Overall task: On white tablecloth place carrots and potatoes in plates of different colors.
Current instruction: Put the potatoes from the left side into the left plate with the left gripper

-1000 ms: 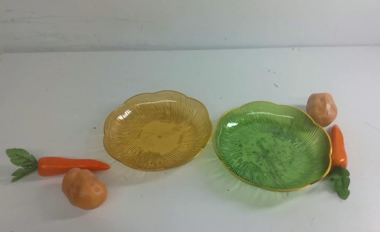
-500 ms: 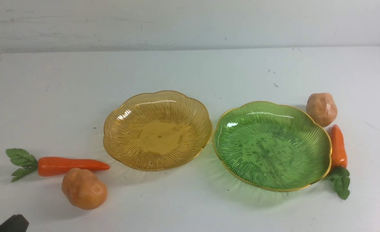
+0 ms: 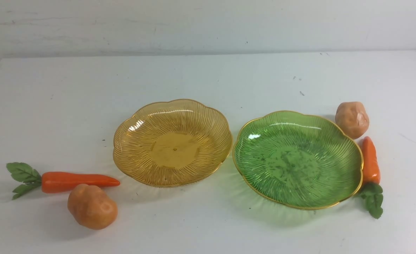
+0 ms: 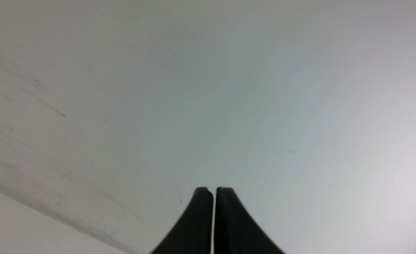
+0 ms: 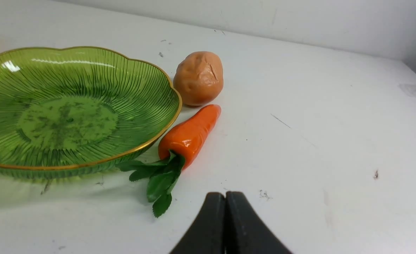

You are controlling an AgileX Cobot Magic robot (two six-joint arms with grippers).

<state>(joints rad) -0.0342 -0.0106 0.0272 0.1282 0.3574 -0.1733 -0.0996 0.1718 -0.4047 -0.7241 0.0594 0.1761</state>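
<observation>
I judge this to be the opening step, the approach to the first pick, since both carrots and both potatoes lie on the cloth and neither plate holds any of them. My left gripper is closed with nothing between its tips, and my right gripper is closed on nothing too. Taking the yellow plate as a dial, with twelve away from me, the left carrot lies between eight and nine o'clock, its tip near the rim, and the left potato sits at eight. Around the green plate, the right potato is at two o'clock and the right carrot at three, its leaves trailing to four. Next I'd open a gripper, bring it over one vegetable and line the fingers up across its body. The task doesn't say which colour takes which kind, so I'd settle that first. On the left, the potato crowds the carrot's five o'clock side and could get nudged; on the right, the green rim sits close by the carrot's nine o'clock side, so a finger going down there might knock the plate
</observation>
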